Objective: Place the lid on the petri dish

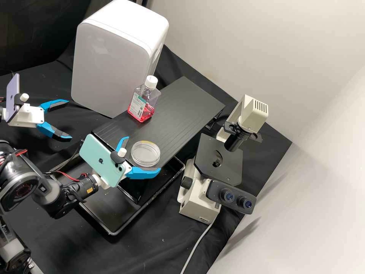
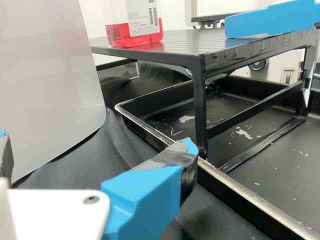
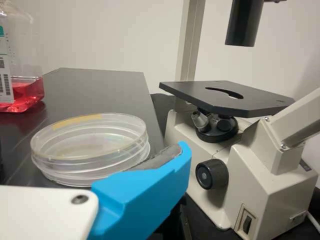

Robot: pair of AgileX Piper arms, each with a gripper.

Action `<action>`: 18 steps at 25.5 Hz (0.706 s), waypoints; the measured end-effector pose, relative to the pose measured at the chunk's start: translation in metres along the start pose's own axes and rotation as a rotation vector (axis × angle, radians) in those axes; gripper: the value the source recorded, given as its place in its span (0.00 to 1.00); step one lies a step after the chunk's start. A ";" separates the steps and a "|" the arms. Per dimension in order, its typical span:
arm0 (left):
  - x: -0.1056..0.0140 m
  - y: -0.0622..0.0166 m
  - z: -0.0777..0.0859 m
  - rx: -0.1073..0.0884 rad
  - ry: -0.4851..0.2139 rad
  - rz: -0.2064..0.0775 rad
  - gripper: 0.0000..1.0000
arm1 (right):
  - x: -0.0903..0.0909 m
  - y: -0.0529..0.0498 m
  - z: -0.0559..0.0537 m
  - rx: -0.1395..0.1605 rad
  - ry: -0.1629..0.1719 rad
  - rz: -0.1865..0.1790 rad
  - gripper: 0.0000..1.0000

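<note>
Petri dish (image 1: 145,153), its lid already on, sits at the black rack's (image 1: 186,110) near corner on the microscope's (image 1: 213,179) side. The right gripper (image 1: 142,156) is spread, with one blue finger on either side of the dish. The left gripper (image 1: 69,118) hangs spread above the worktop (image 1: 159,236) beside the white box (image 1: 114,57).

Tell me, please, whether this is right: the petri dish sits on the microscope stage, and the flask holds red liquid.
Not quite: the high view shows the petri dish on the raised black shelf, not the microscope stage. The flask does hold red liquid.
</note>
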 end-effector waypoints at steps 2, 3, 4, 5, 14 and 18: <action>0.000 0.0000 0.000 0.000 0.000 0.000 1.00 | 0.000 0.000 0.000 -0.003 -0.006 0.003 1.00; 0.000 0.0000 0.000 0.001 -0.002 0.000 1.00 | 0.000 0.000 -0.001 -0.003 -0.004 0.005 1.00; 0.000 0.0002 -0.001 0.004 -0.005 0.000 1.00 | 0.000 0.000 -0.001 0.000 -0.006 0.008 1.00; 0.000 0.0004 -0.001 0.009 -0.015 -0.001 1.00 | 0.000 0.001 -0.001 0.002 -0.011 0.013 1.00; 0.005 0.0048 -0.003 0.022 -0.037 0.016 1.00 | -0.004 -0.001 -0.001 0.010 -0.030 0.020 1.00; 0.005 0.0047 -0.002 0.023 -0.039 0.015 1.00 | -0.005 0.000 0.000 0.019 -0.034 0.026 1.00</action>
